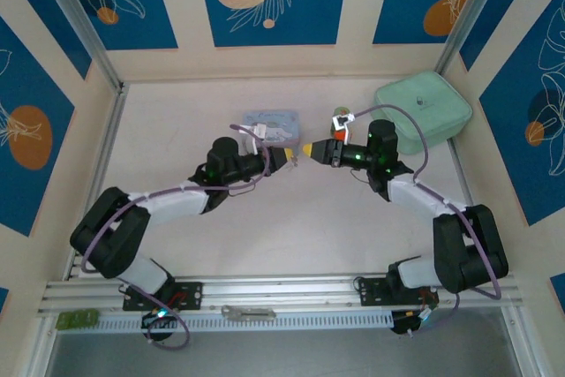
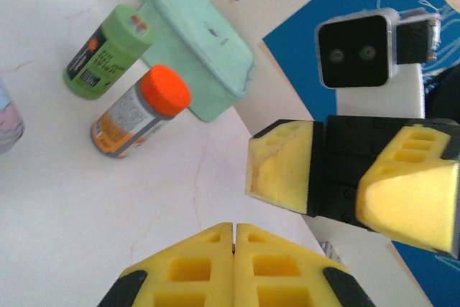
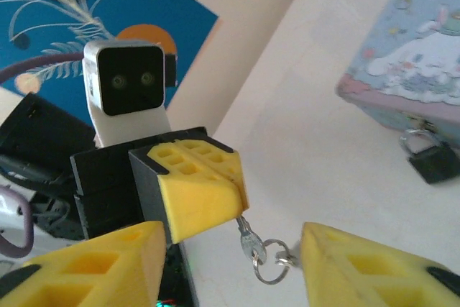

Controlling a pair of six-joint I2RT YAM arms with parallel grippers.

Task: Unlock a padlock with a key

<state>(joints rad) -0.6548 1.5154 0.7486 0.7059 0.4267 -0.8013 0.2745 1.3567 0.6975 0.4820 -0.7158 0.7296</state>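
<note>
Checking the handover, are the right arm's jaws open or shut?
Open. On the right gripper the jaws stand wide apart; the left gripper pinches the key.

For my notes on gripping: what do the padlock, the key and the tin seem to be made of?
Padlock: dark matte body, perhaps painted metal; thin shiny shackle, likely steel. Key: bright silvery metal, glinting, on a wire ring. Tin: probably thin sheet metal, smooth with a printed cartoon picture.
</note>
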